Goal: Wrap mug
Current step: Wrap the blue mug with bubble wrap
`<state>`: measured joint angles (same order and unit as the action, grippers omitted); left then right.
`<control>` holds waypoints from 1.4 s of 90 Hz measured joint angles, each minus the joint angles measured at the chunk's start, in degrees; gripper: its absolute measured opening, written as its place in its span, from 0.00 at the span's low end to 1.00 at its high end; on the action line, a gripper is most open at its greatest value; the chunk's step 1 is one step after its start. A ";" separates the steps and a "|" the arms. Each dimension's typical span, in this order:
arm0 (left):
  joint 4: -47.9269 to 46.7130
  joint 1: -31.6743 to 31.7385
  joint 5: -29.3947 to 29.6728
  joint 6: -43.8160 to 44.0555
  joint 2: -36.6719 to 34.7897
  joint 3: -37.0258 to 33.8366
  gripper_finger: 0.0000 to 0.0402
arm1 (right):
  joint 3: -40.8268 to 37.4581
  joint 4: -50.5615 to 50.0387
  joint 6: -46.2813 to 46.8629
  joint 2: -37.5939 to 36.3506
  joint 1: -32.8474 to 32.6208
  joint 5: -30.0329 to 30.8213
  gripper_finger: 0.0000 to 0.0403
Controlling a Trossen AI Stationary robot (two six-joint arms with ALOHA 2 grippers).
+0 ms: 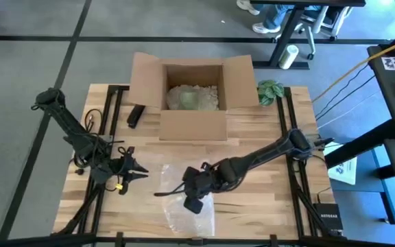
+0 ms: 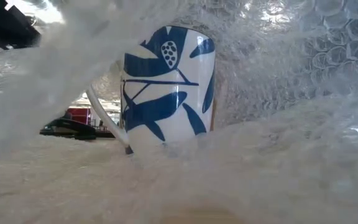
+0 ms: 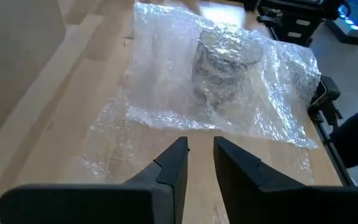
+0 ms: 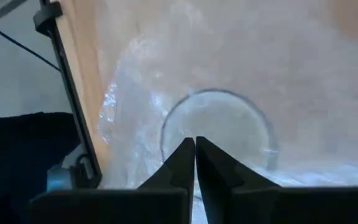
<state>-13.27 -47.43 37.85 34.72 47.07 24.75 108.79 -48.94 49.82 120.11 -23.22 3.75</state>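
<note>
Here, a white mug [image 2: 166,87] with blue leaf print, upright near the front middle of the wooden table [image 1: 266,213], handle showing at one side in the low view. Draped over and around it, a sheet of clear bubble wrap [image 3: 166,81], rising in folds before and behind the mug and spreading flat on the boards beyond it. Through the film in the right wrist view, only the round rim visible, just ahead of the fingertips.

Directly above the wrapped mug, the right gripper [image 1: 194,195], reaching in from the right side of the table, fingers [image 4: 182,162] pressed together with hardly a slit between them; cannot tell whether any film is pinched there.

To the left of the sheet, near its edge but apart from it, the left gripper [image 1: 139,171], low over bare wood and pointing toward the mug, fingers [image 3: 173,165] a narrow gap apart and holding nothing.

Farther back, at the rear middle of the table, an open cardboard box [image 1: 190,123], flaps spread, with pale padding and something greenish inside. Just left of the box, a small black object [image 1: 136,115] lying on the wood; at the box's right rear corner, a green leafy thing [image 1: 271,90].
</note>
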 joint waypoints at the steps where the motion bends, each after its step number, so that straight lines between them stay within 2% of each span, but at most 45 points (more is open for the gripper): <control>1: -0.20 0.05 -0.20 0.17 0.00 0.00 0.15 | 0.00 -0.03 0.32 0.31 0.00 -0.32 0.00; 53: -1.25 0.08 -3.35 1.28 0.00 0.00 0.15 | 0.06 1.06 7.71 7.75 3.73 -7.17 0.00; 69: -1.17 0.04 -5.74 3.33 0.57 0.00 0.15 | 0.41 1.13 8.96 9.71 4.56 -11.97 0.00; 88: -0.60 -0.99 -7.82 7.92 3.72 0.00 0.15 | 1.61 -2.10 9.31 10.02 4.52 -11.46 0.00; 97: 2.82 -0.99 -8.47 8.22 7.43 0.00 0.15 | 4.46 -6.56 7.72 10.41 4.52 -9.92 0.00; 114: 19.21 -0.51 -8.79 1.03 17.38 0.00 0.15 | 9.28 -10.94 5.94 10.45 4.50 -7.76 0.00; 126: 26.41 1.39 -8.29 -0.66 24.62 0.00 0.15 | 10.65 -11.68 5.31 10.39 4.07 -7.41 0.00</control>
<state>13.13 -46.05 29.56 34.06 71.69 24.75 119.44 -60.62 55.13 130.50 -19.16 -3.66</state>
